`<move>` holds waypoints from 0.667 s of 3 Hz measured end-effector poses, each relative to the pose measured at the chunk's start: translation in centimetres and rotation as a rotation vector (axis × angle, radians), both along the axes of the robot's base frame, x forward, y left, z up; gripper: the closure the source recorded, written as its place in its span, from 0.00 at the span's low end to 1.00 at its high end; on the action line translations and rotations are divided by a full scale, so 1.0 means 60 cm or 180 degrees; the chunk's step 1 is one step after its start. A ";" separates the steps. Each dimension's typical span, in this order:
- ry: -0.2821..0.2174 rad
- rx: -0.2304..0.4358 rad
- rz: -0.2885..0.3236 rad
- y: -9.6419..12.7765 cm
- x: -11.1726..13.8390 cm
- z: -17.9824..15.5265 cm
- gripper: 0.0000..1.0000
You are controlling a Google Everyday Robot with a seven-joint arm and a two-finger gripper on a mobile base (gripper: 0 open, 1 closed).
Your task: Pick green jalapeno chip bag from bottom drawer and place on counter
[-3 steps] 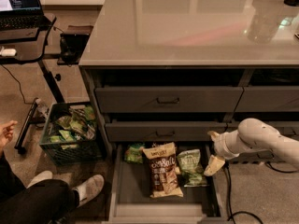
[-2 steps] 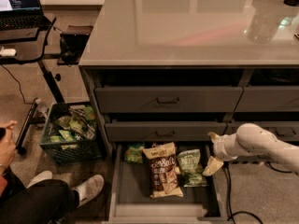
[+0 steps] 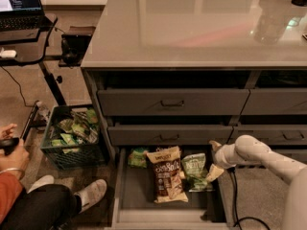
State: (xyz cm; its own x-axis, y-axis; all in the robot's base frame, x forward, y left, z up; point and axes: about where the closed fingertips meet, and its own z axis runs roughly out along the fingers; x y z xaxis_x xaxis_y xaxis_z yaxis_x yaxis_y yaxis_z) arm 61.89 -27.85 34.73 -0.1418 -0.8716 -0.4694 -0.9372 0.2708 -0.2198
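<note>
The bottom drawer (image 3: pixel 125 186) is pulled open at the foot of the cabinet. In it lie a tall tan-and-brown bag (image 3: pixel 165 174), a small bright green bag (image 3: pixel 138 157) at the back left, and the pale-green jalapeno chip bag (image 3: pixel 194 169) at the right. My gripper (image 3: pixel 214 159) hangs at the drawer's right side, just right of the jalapeno bag. It is open, with one pale finger (image 3: pixel 214 144) above and the other (image 3: pixel 214 172) low by the bag's right edge. It holds nothing. The glossy grey counter (image 3: pixel 192 28) spans the top.
Two shut grey drawers with bar handles (image 3: pixel 171 102) sit above the open one. A dark crate of snack bags (image 3: pixel 72 135) stands on the floor at the left. A seated person's hand and legs (image 3: pixel 43 200) are at the lower left. A cable (image 3: pixel 235 200) runs on the floor at the right.
My arm has shifted slightly left and down toward the jalapeno bag. The person's hand at the left has moved a little. The bags have not moved.
</note>
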 end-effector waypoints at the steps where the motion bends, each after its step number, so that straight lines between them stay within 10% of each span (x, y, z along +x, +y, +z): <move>1: 0.0035 0.0019 0.0141 -0.001 0.021 -0.065 0.00; 2: 0.0173 0.0052 0.0210 -0.010 0.035 -0.121 0.00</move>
State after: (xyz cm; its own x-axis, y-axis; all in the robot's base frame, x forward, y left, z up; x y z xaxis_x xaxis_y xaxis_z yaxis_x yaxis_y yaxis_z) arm 64.01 -28.42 27.46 -0.1098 -0.8721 -0.4769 -0.9635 0.2111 -0.1643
